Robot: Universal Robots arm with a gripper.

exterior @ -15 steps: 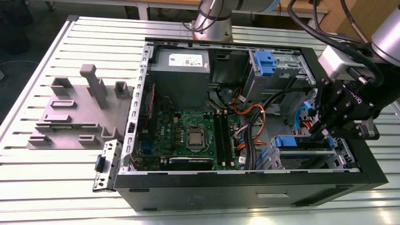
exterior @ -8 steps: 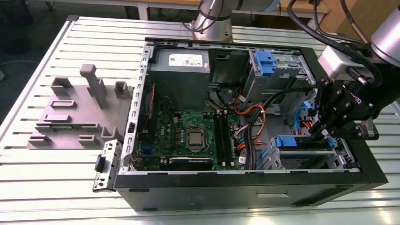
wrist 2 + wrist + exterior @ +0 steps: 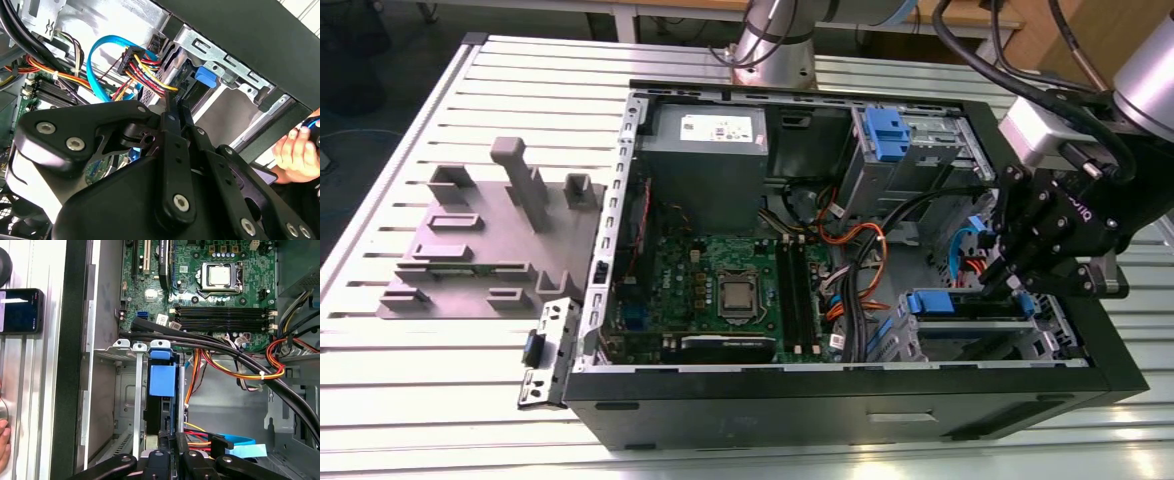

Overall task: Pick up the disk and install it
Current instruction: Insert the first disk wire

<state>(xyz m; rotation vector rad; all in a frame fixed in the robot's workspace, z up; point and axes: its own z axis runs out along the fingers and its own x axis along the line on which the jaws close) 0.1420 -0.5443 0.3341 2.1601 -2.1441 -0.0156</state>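
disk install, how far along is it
Pickup looks done: the disk stands on edge in the drive cage of the open computer case, its blue carrier tab showing. In hand: the pincer is right at the disk's end above the bay. Whether it is fully seated can't be told, so final seating and release may remain.

Tool [image 3: 1017,272] beside disk [image 3: 961,305] in case [image 3: 854,385]

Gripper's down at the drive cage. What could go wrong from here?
1. Cable snag: the black cable bundle and the red-yellow power wires run close beside the gripper.
2. Jam: the disk stands edge-on in the metal drive cage; a tilt could bind it.
3. A person's hand is near the case.
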